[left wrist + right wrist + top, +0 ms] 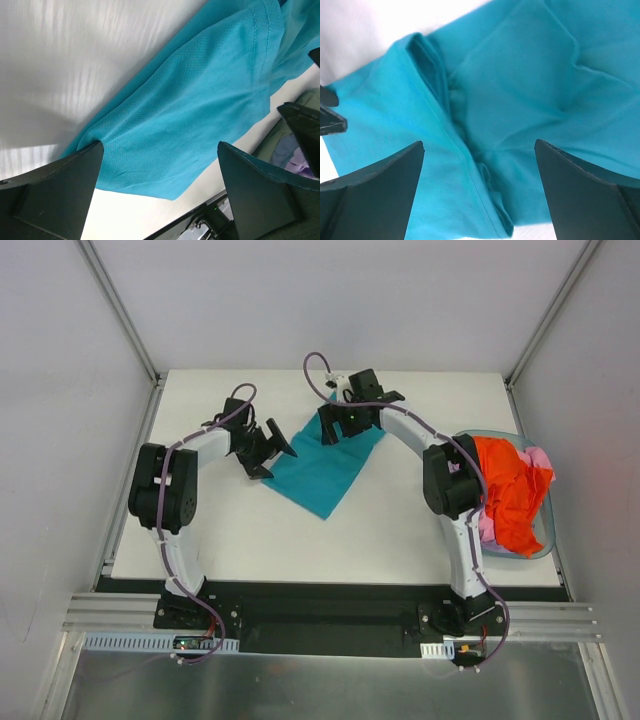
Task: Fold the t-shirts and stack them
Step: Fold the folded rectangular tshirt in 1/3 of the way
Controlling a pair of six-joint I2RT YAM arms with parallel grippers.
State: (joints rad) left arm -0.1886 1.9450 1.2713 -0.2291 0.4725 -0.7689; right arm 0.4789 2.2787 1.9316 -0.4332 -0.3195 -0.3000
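The teal t-shirt [322, 468] lies on the white bench [200, 530], roughly at its middle and between the two arms, folded into a slanted shape with one corner pointing toward the near edge. The left pincer [160, 145] hangs over the shirt's left edge with its fingers [55, 195] spread wide and nothing between them; the left wrist view shows fine-meshed teal cloth with a stitched hem below the gap. The right pincer [479, 144] stands over the shirt's far end, equally wide open and holding nothing, and beneath it the cloth shows a hemmed fold and soft creases. Whether either pincer's tips touch the cloth cannot be told. At the right edge of the bench, beside the right arm, sits a bluish see-through tub [540, 540]. In it the orange-red t-shirt [510, 490] lies crumpled on top, with the pink t-shirt [541, 456] showing from under it at the far and near sides.
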